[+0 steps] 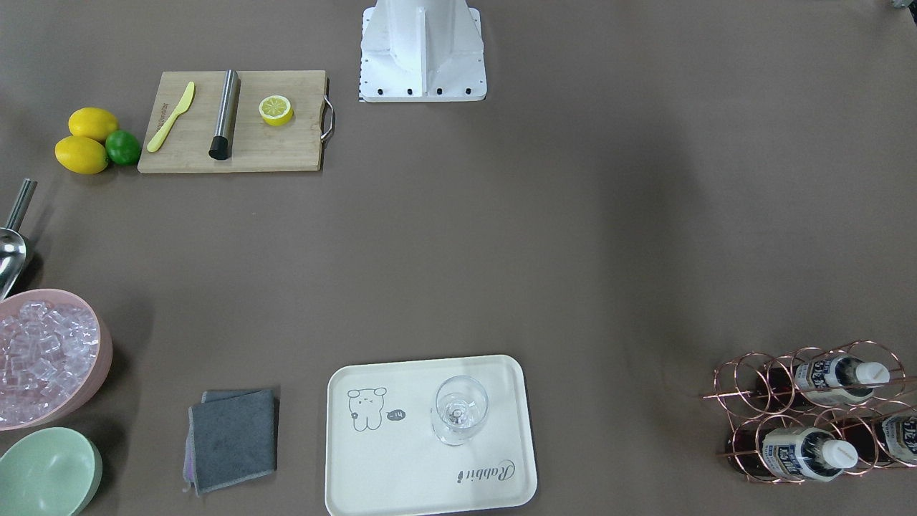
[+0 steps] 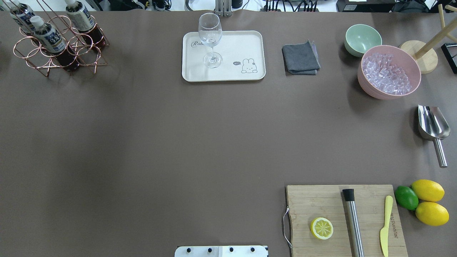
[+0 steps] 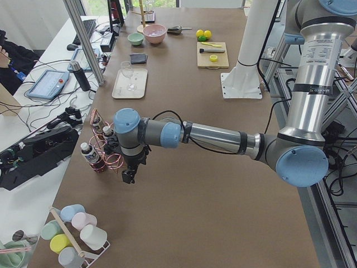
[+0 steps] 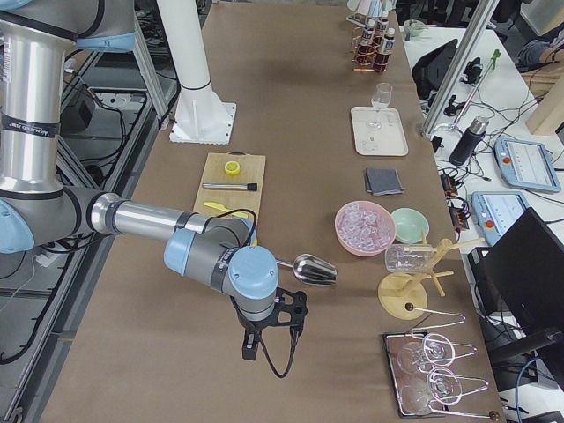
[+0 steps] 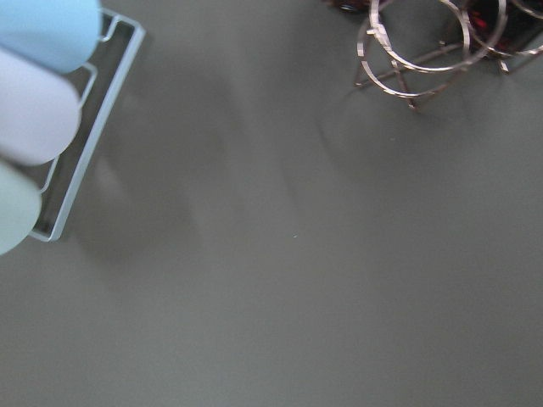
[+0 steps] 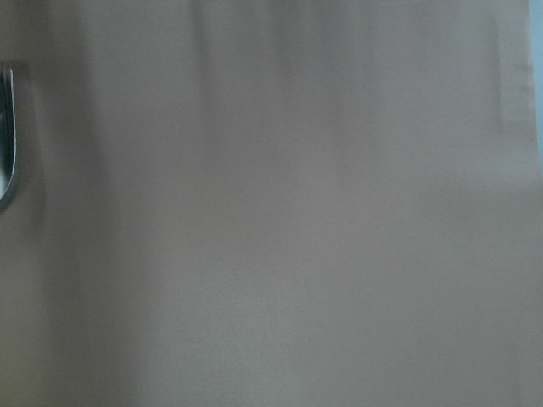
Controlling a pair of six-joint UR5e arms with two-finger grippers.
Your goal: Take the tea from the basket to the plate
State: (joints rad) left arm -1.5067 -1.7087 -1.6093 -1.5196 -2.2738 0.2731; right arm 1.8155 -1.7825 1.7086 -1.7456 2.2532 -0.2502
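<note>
Three tea bottles (image 2: 53, 40) with white caps stand in the rose-gold wire basket (image 2: 35, 59) at the table's far left corner; the basket also shows in the front view (image 1: 745, 394). The cream plate (image 2: 228, 69) with the rabbit drawing lies at the far middle and holds a clear stemmed glass (image 2: 210, 39). My left gripper (image 3: 129, 178) hangs over the table just beside the basket (image 3: 114, 162); I cannot tell whether it is open or shut. The left wrist view shows the basket's rings (image 5: 424, 47) at its top edge. My right gripper (image 4: 253, 351) is far from the basket, near the table's right end; I cannot tell its state.
A grey cloth (image 2: 300, 58), a green bowl (image 2: 362, 38) and a pink bowl of ice (image 2: 389, 71) lie right of the plate. A steel scoop (image 2: 432, 128), lemons, a lime and a wooden cutting board (image 2: 344, 219) sit at the right. A rack of pastel cups (image 3: 72, 234) stands near the left gripper.
</note>
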